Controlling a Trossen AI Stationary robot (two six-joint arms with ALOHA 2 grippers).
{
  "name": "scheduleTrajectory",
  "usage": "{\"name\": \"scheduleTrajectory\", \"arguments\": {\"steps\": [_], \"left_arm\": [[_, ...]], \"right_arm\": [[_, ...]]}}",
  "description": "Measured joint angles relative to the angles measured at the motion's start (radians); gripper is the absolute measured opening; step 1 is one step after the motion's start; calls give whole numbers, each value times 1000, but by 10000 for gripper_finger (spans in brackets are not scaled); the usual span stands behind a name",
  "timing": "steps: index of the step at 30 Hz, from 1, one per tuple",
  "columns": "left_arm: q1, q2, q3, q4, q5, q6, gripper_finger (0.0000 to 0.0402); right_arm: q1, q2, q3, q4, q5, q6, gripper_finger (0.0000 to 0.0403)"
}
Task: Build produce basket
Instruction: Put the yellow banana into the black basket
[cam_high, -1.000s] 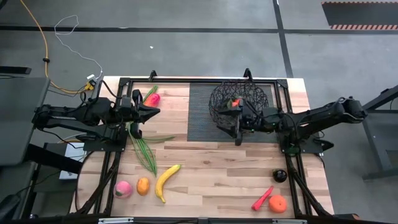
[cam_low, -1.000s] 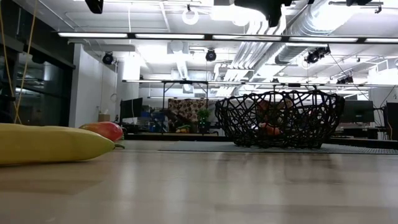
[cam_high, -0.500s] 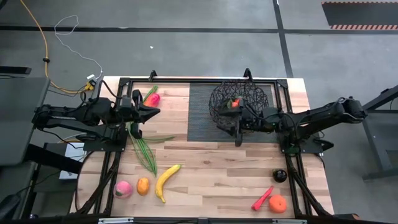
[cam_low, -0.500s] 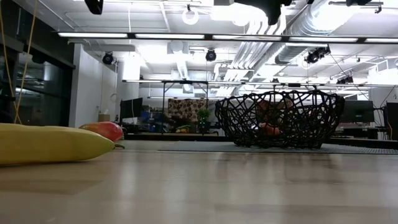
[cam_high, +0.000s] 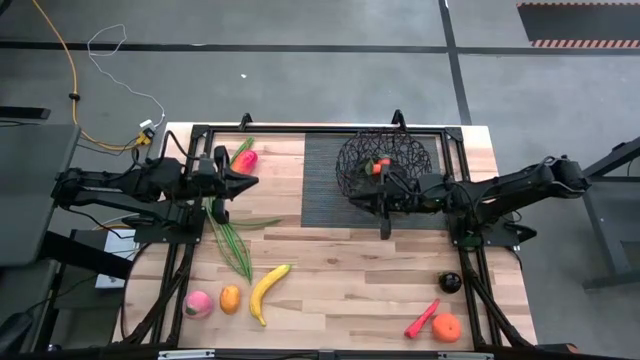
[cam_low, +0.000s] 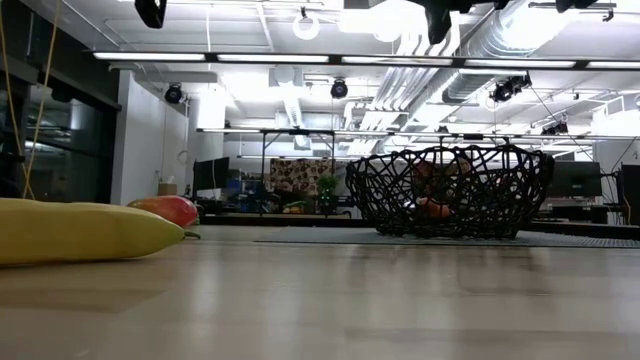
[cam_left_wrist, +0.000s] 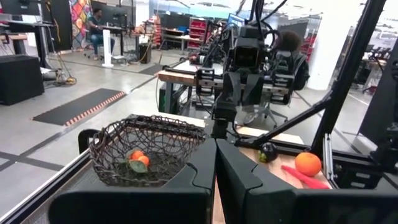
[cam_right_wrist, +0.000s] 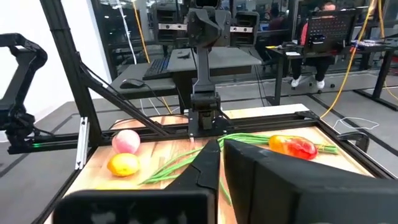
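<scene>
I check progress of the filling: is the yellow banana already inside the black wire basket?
No, the banana lies on the wooden table, apart from the basket.

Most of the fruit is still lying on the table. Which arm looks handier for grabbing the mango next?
The left. Its gripper sits right beside the mango, while the right gripper is over by the basket; my guess.

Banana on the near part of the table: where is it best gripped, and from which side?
The banana lies flat on the bare table, curved, clear of the small orange fruit beside it. Best guess: come straight down from above and close across its thick middle, fingers square to its length. The left end effector is nearer.
</scene>
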Motion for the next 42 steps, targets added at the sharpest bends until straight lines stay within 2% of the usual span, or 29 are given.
{"name": "scheduleTrajectory", "arguments": {"steps": [3, 6, 18, 24, 32, 37, 42], "left_arm": [[0, 0, 0, -32, 0, 4, 7], [0, 0, 0, -72, 0, 1, 32], [0, 0, 0, -92, -15, -91, 213], [0, 1, 0, -92, -26, -113, 271], [-18, 28, 17, -92, 7, -136, 286], [-89, 165, 123, -214, 11, -213, 285], [-177, 333, 242, -423, 45, -387, 284]], "right_arm": [[0, 0, 0, 0, 0, 15, 5], [0, 0, 0, 0, 0, 16, 2], [0, 0, 0, 0, 0, 19, 0], [0, 0, 0, 1, 1, 18, 0], [0, -1, 0, 1, 1, 18, 0], [0, -1, 0, 1, 1, 18, 0], [0, -1, 0, 1, 1, 18, 0]]}}
